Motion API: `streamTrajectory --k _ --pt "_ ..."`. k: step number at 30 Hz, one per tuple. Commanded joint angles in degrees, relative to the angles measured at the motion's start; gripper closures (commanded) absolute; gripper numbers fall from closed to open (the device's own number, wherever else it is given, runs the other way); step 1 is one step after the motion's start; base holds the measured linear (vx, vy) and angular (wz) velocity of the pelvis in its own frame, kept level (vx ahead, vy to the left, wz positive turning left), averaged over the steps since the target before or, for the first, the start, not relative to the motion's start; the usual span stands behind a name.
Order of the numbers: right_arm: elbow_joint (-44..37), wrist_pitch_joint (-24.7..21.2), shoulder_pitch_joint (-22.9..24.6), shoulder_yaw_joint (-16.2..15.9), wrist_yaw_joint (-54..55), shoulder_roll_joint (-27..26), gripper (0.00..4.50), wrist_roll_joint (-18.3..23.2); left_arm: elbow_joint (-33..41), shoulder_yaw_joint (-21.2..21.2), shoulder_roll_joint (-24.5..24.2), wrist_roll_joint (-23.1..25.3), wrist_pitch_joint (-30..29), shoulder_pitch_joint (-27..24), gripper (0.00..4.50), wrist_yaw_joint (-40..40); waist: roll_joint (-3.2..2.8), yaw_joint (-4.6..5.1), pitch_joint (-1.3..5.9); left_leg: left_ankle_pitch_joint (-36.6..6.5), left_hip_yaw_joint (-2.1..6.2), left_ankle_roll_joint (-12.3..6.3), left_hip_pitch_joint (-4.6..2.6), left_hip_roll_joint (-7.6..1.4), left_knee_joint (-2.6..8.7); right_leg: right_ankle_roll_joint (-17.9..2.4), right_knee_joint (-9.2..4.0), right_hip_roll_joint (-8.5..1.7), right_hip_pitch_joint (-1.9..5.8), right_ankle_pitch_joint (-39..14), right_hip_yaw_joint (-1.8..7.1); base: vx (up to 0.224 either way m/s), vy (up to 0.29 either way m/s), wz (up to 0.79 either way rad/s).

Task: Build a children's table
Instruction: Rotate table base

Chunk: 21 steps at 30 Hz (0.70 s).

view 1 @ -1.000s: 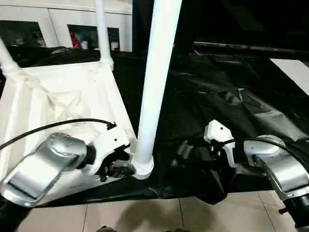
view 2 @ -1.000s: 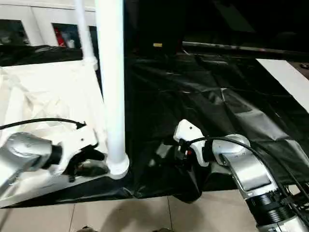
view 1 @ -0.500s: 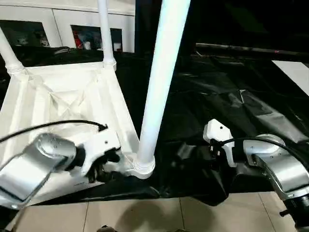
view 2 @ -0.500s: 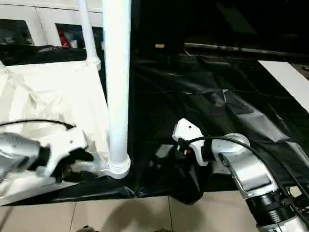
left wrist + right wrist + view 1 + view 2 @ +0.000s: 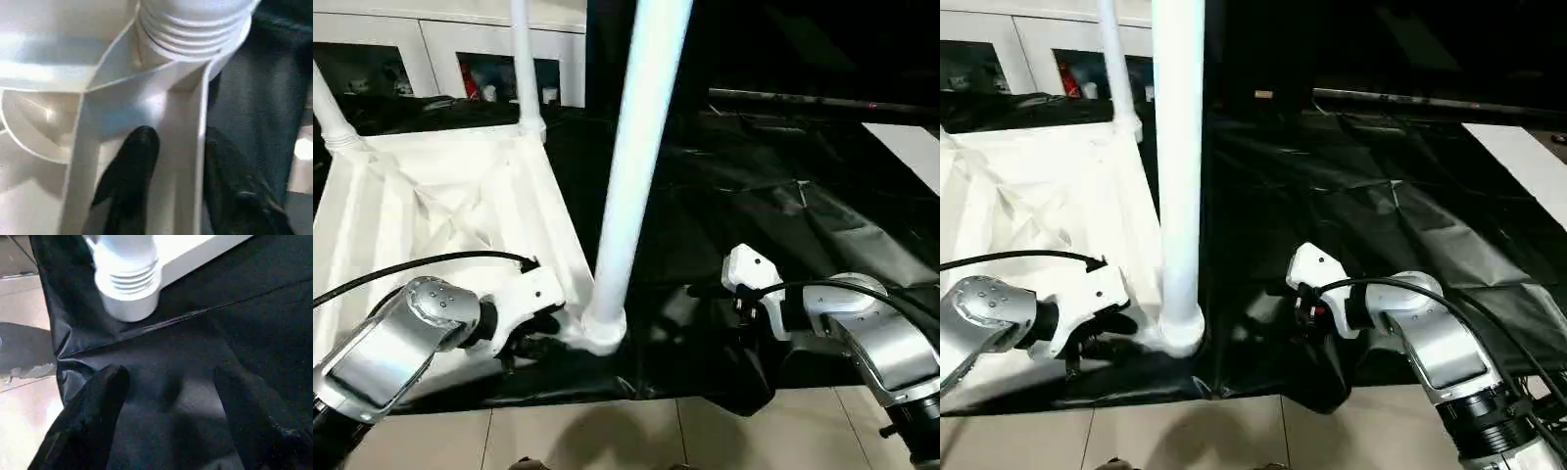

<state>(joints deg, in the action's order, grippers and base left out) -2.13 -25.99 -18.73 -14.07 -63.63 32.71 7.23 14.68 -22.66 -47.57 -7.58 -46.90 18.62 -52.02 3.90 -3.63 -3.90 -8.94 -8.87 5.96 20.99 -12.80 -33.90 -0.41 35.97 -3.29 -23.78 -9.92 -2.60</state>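
The children's table lies upside down on the black cloth, ribbed underside up. Three white legs stand in its corner sockets: a near one, a far one and one at the far left. My left gripper sits at the table's near rim, just left of the near leg's socket. It is open, its jaws astride the rim wall with one finger inside and slightly off the wall. My right gripper rests open over the cloth to the right of that socket, holding nothing.
The black cloth covers the large table and hangs over its near edge above a tiled floor. A white glass-door cabinet stands behind. A black cable loops over my left forearm.
My left gripper's jaws have narrowed around the table's rim, and it has shifted slightly along the rim by the socket. The right arm has stayed put. The camera has moved a little.
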Motion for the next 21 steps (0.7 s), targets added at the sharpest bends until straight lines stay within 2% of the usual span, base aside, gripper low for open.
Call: streamTrajectory --k 1,4,8,9,10,12,13,14,16,17,18,20,21 --pt "-1.0 -0.15 -0.95 -0.25 0.04 0.6 1.32 0.57 -2.25 0.72 0.25 2.35 1.78 0.83 3.18 2.16 -0.73 -0.21 3.42 -21.41 -0.36 1.06 -0.56 0.44 3.75 -4.08 -6.21 -2.79 2.0 -30.62 1.48 0.0 0.0 0.0" --pt "-0.81 0.11 -0.93 -0.38 0.18 0.5 1.32 0.49 -6.29 0.36 1.39 3.73 7.46 1.81 3.58 2.54 -0.65 -0.2 3.43 -22.0 -0.35 0.95 -0.69 0.62 3.59 -3.18 -6.56 -2.81 1.81 -32.66 1.33 0.0 0.0 0.0" --pt "-0.75 0.21 -0.92 -0.32 0.25 0.51 1.32 0.48 -8.77 -0.02 1.86 4.36 9.97 2.46 3.67 2.29 -0.76 -0.15 3.46 -23.05 -0.18 1.07 -0.77 0.57 3.64 -2.86 -6.72 -2.88 1.7 -33.46 1.18 0.0 0.0 0.0" --pt "-0.71 0.29 -0.92 -0.27 0.37 0.47 1.32 0.46 -10.61 -0.05 2.42 4.33 12.36 2.86 3.95 1.83 -0.78 -0.12 3.43 -23.43 -0.14 1.03 -0.82 0.59 3.63 -2.88 -6.78 -2.9 1.66 -33.67 1.1 0.0 0.0 0.0" --pt "-0.71 0.29 -0.92 -0.27 0.37 0.47 1.32 0.46 -10.61 -0.05 2.42 4.33 12.36 2.86 4.0 1.83 -0.71 -0.15 3.52 -23.23 -0.1 1.08 -0.76 0.57 3.65 -2.81 -6.72 -2.98 1.77 -33.62 1.11 0.0 0.0 0.0" --pt "-0.24 0.94 -1.06 0.0 1.12 0.14 1.32 0.18 -14.0 1.11 6.36 2.02 23.01 3.15 4.14 -0.52 -0.62 -0.16 3.48 -23.1 -0.14 0.85 -0.68 0.69 3.65 -2.48 -7.17 -3.05 1.8 -34.12 1.01 0.0 0.0 0.0" --pt "-0.21 0.97 -1.08 0.01 1.15 0.12 1.32 0.17 -14.08 1.1 6.47 2.03 23.16 3.18 4.29 -0.48 -0.68 -0.19 3.58 -22.9 -0.16 0.89 -0.72 0.69 3.63 -2.47 -7.12 -3.0 1.8 -33.65 1.01 0.0 0.0 0.0" --pt "-0.01 1.08 -1.17 0.03 1.33 -0.02 1.32 0.1 -14.53 0.23 6.62 2.67 24.75 3.53 4.4 -0.88 -0.84 -0.34 3.81 -22.69 -0.06 1.03 -0.85 0.38 3.8 -3.3 -6.66 -3.11 1.87 -31.46 1.12 0.0 0.0 0.0" --pt "0.31 1.36 -1.31 0.0 1.61 -0.28 1.32 0.03 -16.43 -1.82 7.09 4.57 29.22 4.13 4.46 -1.55 -0.96 -0.36 3.73 -23.19 0.03 0.91 -0.79 0.18 4.12 -4.53 -6.34 -3.05 1.97 -28.7 1.14 0.0 0.0 0.0" --pt "0.38 1.45 -1.34 -0.01 1.7 -0.39 1.32 0.02 -17.71 -2.61 7.36 5.26 31.98 4.45 4.48 -2.16 -0.98 -0.49 3.76 -23.61 -0.04 0.96 -1.03 0.09 4.15 -5.09 -6.28 -3.05 1.86 -27.44 1.23 0.0 0.0 0.0" --pt "0.46 1.53 -1.3 -0.02 1.84 -0.54 1.32 0.04 -19.82 -3.14 8.16 5.97 35.13 4.98 4.48 -2.11 -0.97 -0.71 3.65 -24.04 -0.2 0.78 -1.3 0.15 4.09 -5.37 -6.41 -2.99 1.64 -27.27 1.34 0.0 0.0 0.0" --pt "0.49 1.55 -1.29 -0.02 1.9 -0.59 1.32 0.05 -21.16 -3.28 8.8 6.34 36.74 5.36 4.48 -1.69 -0.95 -1.11 3.62 -24.25 -0.32 0.9 -1.5 0.13 4.07 -5.45 -6.4 -3.03 1.6 -27.44 1.46 0.0 0.0 0.0" --pt "0.51 1.73 -1.12 -0.04 2.12 -0.57 1.32 0.03 -24.6 -3.84 9.31 8.2 40.3 6.43 4.48 -1.89 -1.19 -1.74 3.55 -24.48 -0.53 0.89 -2.03 0.13 3.97 -5.58 -6.71 -3.05 1.18 -27.67 1.64 0.0 0.0 0.0"
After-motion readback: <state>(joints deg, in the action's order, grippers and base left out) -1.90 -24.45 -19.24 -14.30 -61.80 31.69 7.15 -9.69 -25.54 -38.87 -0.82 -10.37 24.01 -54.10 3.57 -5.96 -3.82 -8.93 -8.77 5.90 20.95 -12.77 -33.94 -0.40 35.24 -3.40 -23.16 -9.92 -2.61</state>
